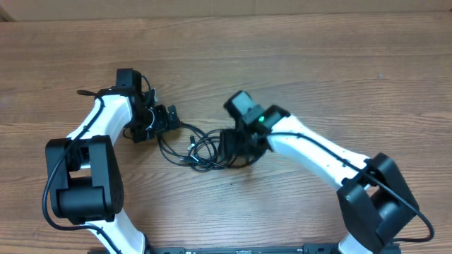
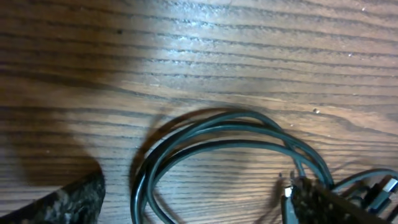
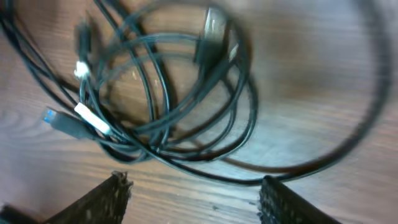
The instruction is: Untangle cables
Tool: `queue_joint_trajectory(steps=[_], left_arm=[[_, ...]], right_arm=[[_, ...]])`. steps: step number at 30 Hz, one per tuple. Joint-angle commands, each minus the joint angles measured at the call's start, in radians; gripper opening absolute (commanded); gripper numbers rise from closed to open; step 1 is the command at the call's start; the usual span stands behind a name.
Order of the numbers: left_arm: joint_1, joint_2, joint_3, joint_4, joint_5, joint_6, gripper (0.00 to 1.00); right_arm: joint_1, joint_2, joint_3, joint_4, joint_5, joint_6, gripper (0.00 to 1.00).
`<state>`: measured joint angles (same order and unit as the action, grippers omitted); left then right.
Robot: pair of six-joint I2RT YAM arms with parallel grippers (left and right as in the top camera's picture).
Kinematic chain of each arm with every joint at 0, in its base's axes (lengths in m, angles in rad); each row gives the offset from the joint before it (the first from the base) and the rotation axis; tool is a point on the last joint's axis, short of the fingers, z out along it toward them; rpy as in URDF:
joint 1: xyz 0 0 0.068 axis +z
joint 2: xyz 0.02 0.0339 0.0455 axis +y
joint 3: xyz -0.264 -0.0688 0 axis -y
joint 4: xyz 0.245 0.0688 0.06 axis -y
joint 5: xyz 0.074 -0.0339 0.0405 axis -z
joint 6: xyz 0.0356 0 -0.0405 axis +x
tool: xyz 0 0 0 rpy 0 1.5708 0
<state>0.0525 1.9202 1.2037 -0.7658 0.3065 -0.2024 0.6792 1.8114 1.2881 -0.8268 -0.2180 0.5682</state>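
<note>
Currently | right gripper spread wide over cables | left gripper also wide | risk: pinching several loops together would drag and tighten the tangle.

Likely a robotics lab: robot arms at a wood-grain table.

The overhead camera is looking straight down at the whole desk, while both wrist cameras are closely facing its cables.
</note>
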Motion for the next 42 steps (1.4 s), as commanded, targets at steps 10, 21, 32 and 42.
queue_joint_trajectory(steps=[10,21,32,42], left_arm=[[-0.061,-0.137,-0.028,-0.183,0.021,0.011,0.93],[-0.138,0.04,-0.032,-0.186,-0.186,-0.075,0.98],[-0.138,0.114,-0.032,-0.161,0.316,0.401,0.11],[-0.137,0.114,-0.032,-0.193,0.466,0.576,0.24]], right_arm=[[-0.012,-0.002,0.065,0.055,0.139,-0.072,0.18],[-0.004,-0.001,-0.037,0.101,-0.016,0.009,0.42],[-0.004,0.0,-0.237,0.422,-0.266,0.008,0.41],[-0.004,0.0,-0.241,0.396,-0.231,0.006,0.45]])
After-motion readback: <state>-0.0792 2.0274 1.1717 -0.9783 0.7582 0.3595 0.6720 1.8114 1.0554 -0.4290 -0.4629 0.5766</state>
